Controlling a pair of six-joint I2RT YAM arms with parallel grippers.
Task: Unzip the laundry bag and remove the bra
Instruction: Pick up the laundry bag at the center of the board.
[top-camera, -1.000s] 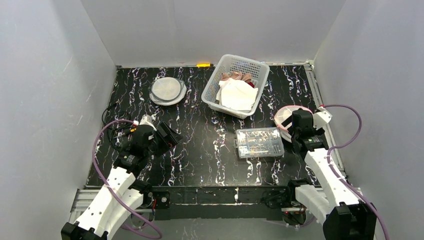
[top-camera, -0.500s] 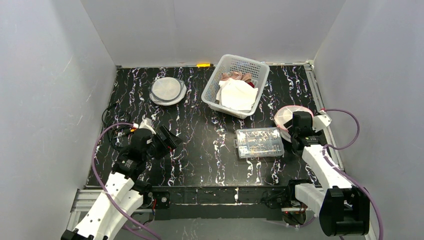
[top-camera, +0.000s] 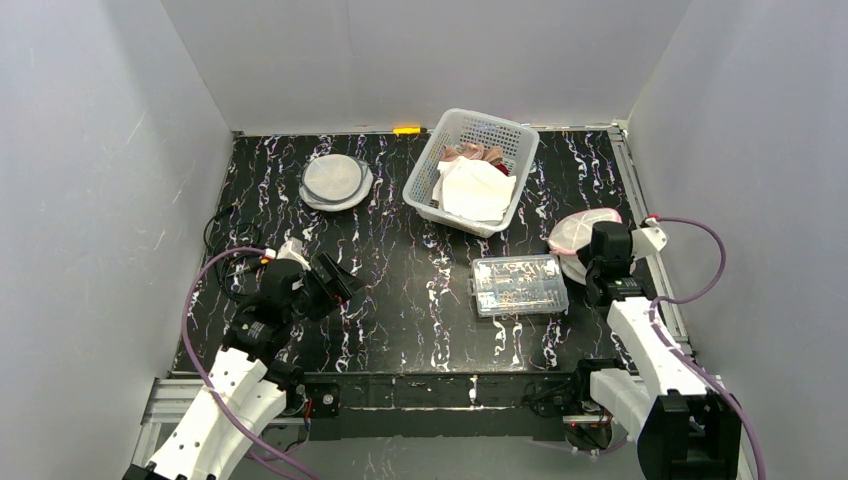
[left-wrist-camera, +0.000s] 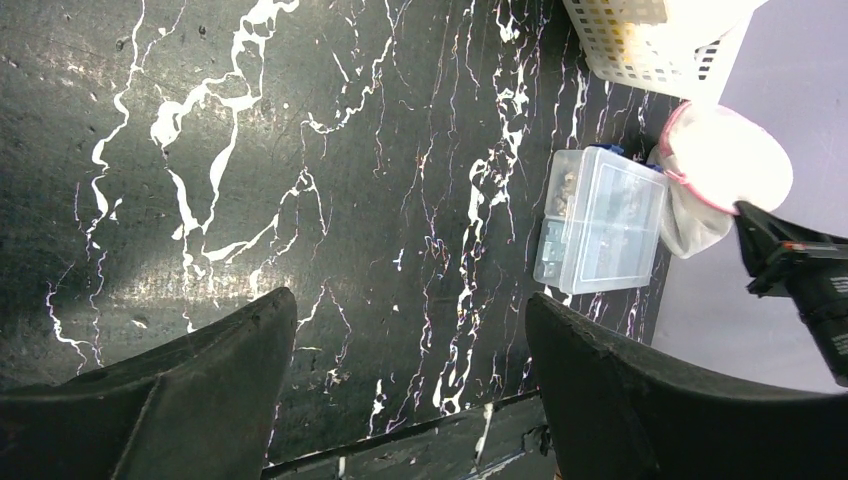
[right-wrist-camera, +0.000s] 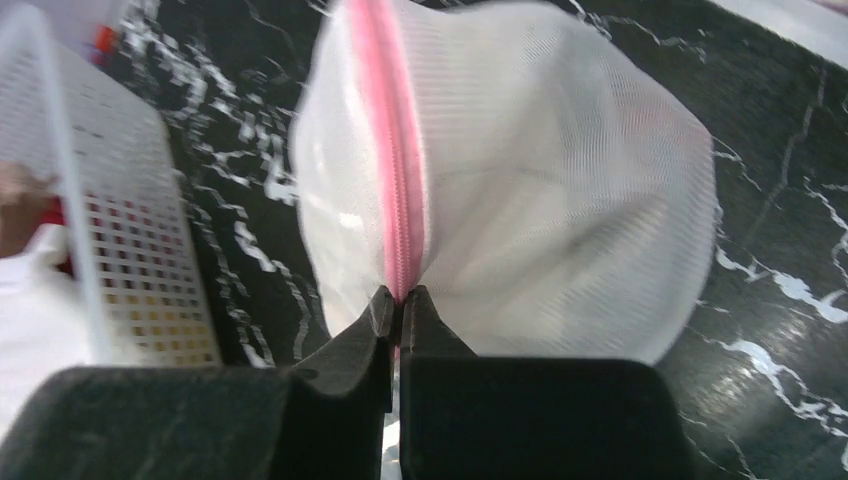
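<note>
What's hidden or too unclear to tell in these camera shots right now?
- Bra: in the right wrist view, the white mesh of the laundry bag hides whatever is inside.
- Zipper pull: in the right wrist view, the shut right gripper covers that end of the pink zipper.
- Contents of the clear box: too small in the top view, blurred in the left wrist view.

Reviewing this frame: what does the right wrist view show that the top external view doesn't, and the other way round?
Only the right wrist view shows the grip up close: the right gripper is shut on the pink zipper of the laundry bag, and the bag's fine mesh is visible. Only the top external view shows the left gripper, which is open, a clear plastic box and a round grey item at the far left. Both views show the laundry bag and the white basket.
</note>
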